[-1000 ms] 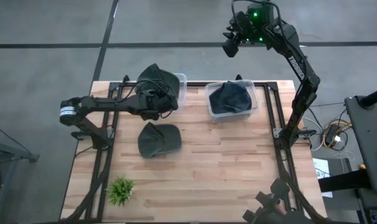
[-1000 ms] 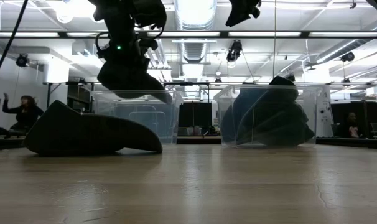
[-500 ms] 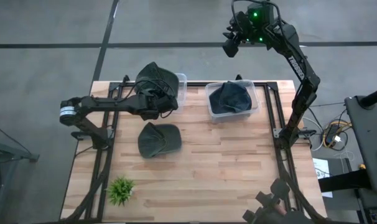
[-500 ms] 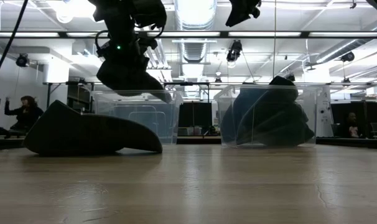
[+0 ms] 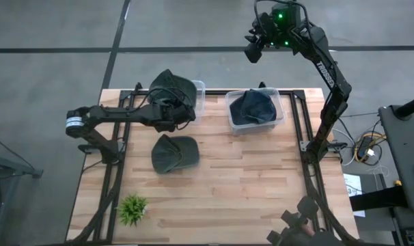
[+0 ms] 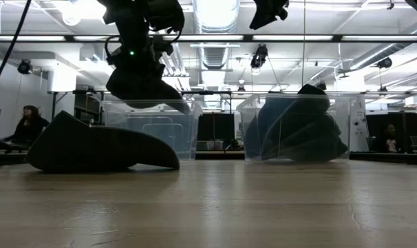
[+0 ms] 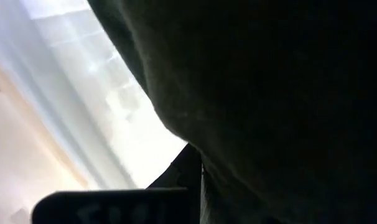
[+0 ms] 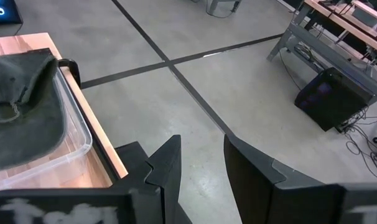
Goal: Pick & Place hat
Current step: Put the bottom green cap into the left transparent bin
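Nothing moved, spare hat (image 5: 174, 153), plant (image 5: 132, 208)

Grey concrete floor (image 5: 50, 68) w/ dark tape lines (image 8: 176, 62); ceiling strip lights (image 6: 373, 38); person (image 6: 28, 124) seated at back.

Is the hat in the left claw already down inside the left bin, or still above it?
Still above it. The held hat hangs from the left claw over the left bin, its lowest edge about level with the rim.

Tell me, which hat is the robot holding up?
The hat gripped by the left gripper, above the left bin. Another lies on the table; one fills the right bin.
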{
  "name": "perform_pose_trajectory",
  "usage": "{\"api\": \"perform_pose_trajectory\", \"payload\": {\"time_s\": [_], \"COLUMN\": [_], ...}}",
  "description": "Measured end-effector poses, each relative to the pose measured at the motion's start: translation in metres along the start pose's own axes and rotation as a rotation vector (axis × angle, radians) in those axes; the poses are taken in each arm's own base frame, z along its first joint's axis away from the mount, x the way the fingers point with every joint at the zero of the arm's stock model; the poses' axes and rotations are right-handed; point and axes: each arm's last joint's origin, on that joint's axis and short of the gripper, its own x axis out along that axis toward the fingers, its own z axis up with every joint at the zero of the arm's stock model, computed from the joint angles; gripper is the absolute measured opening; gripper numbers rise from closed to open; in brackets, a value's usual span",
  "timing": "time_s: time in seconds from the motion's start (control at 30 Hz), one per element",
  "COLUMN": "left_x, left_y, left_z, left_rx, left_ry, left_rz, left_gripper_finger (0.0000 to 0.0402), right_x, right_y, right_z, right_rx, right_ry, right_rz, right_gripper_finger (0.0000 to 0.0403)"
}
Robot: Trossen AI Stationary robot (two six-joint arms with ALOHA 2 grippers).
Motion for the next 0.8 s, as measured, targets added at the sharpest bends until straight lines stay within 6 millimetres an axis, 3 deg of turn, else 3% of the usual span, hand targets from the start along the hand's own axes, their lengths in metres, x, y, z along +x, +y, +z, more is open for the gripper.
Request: {"api": "perform_pose_trajectory", "payload": {"time_s": [0.43,0.8], "left_x": [0.006,0.008], "left_y": [0.018,0.020], "left_z": [-0.001,-0.001], "left_rx": [0.022,0.024], "left_ry": [-0.010,0.004], "left_rz": [0.004,0.013], "left_gripper_finger": [0.0028,0.0028], "right_x": [0.000,0.000], "right_y": [0.000,0.000], "right_z": [0.000,0.000], "right_rx": [-0.002,-0.002], "right_ry": [0.001,0.001], "right_rz": [0.000,0.000], "right_gripper_finger": [0.0116,0.0116]}}
